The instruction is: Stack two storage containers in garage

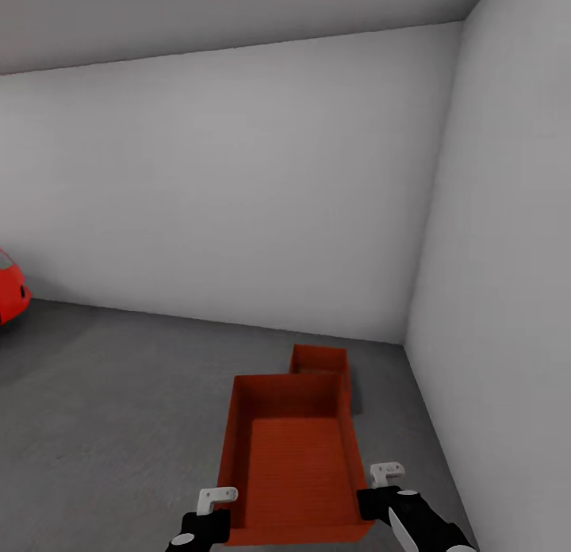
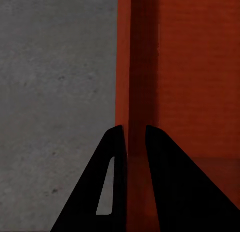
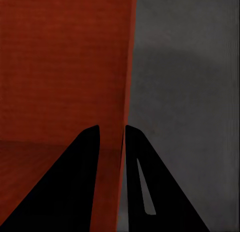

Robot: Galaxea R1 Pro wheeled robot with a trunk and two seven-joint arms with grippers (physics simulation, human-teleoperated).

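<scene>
Your left gripper (image 1: 208, 514) pinches the left wall of the carried container (image 1: 295, 457), one finger inside and one outside; the left wrist view shows the wall clamped between the black fingers (image 2: 167, 187); your right gripper (image 1: 382, 488) grips the right wall the same way. The bin hangs level between them, above the concrete floor (image 1: 119, 409). The second container (image 1: 319, 358) sits on that floor just beyond its far edge, near the right wall (image 1: 507, 258) and the corner; a red car (image 1: 11, 289) stands far left. To stack well, carry the held bin forward, keep both hands at equal height, square its edges to the lower bin's, and only then lower; a tilt would likely catch a rim.
</scene>
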